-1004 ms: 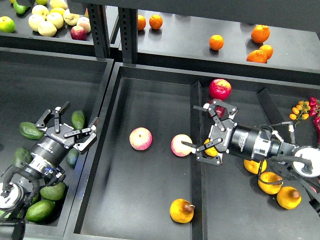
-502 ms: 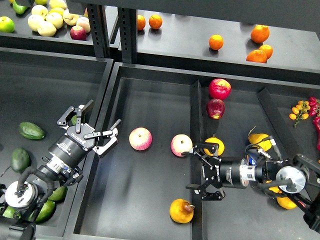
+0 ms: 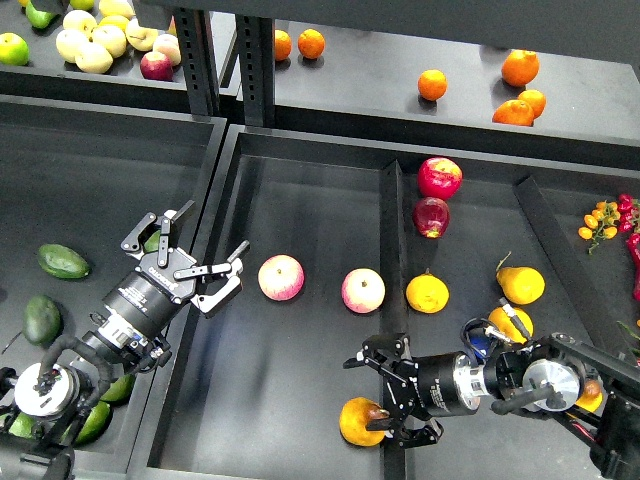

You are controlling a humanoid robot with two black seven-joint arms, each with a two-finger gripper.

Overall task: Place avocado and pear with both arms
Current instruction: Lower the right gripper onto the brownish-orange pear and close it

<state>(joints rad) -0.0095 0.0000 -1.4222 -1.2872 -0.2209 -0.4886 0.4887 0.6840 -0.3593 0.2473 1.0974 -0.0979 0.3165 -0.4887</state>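
The pear point(image 3: 362, 421) lies near the front edge of the middle tray point(image 3: 300, 190), and the right gripper point(image 3: 392, 401) sits against it, jaws spread, one finger over it — not yet closed, as far as I can judge. The left gripper point(image 3: 190, 262) hovers over the tray divider, jaws spread, seemingly empty; an avocado point(image 3: 63, 262) lies in the left bin — both placements remain.

My right gripper point(image 3: 385, 397) sits low in the frame, fingers spread, touching the pear point(image 3: 358, 422). At left centre my left gripper point(image 3: 190, 255) hangs open over the bin wall point(image 3: 200, 250), an avocado point(image 3: 152, 242) just behind it.
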